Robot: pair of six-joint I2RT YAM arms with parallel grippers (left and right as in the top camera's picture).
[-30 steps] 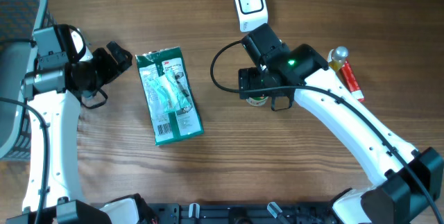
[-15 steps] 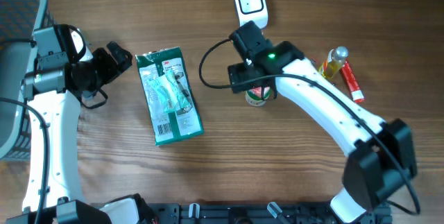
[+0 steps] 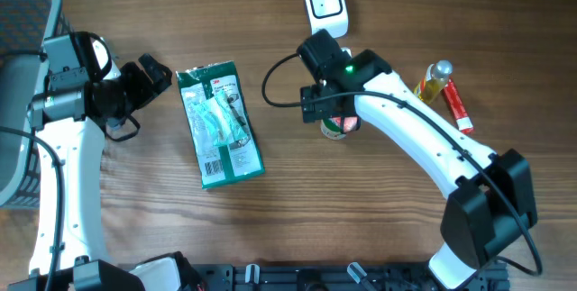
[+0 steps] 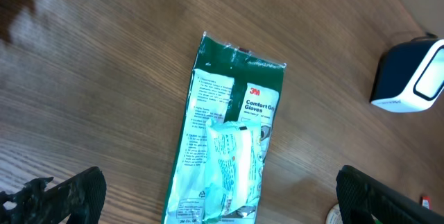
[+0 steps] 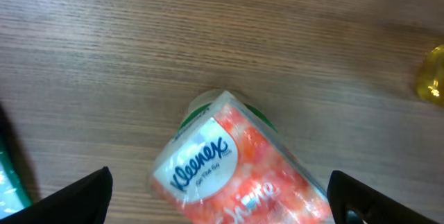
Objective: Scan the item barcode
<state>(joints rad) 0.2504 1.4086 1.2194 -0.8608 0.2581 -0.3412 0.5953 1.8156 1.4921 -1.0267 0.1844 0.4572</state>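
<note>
A white barcode scanner (image 3: 325,4) stands at the back of the wooden table, and it also shows as the scanner (image 4: 409,75) in the left wrist view. An orange Kleenex tissue pack (image 3: 339,127) sits in front of it. My right gripper (image 3: 330,113) hovers over this pack. In the right wrist view the tissue pack (image 5: 229,165) lies between the jaws of the right gripper (image 5: 225,200), which stand open and clear of its sides. A green glove packet (image 3: 221,125) lies flat to the left. My left gripper (image 3: 151,73) is open beside it.
A small yellow bottle (image 3: 438,78) and a red tube (image 3: 456,104) lie to the right of the right arm. A grey mesh basket (image 3: 22,21) stands at the far left edge. The bottle (image 5: 431,75) shows at the right wrist view's edge.
The right arm has swung left and slightly back, settling over the tissue pack, and its jaws have widened a little. The left arm and the green packet have not moved.
</note>
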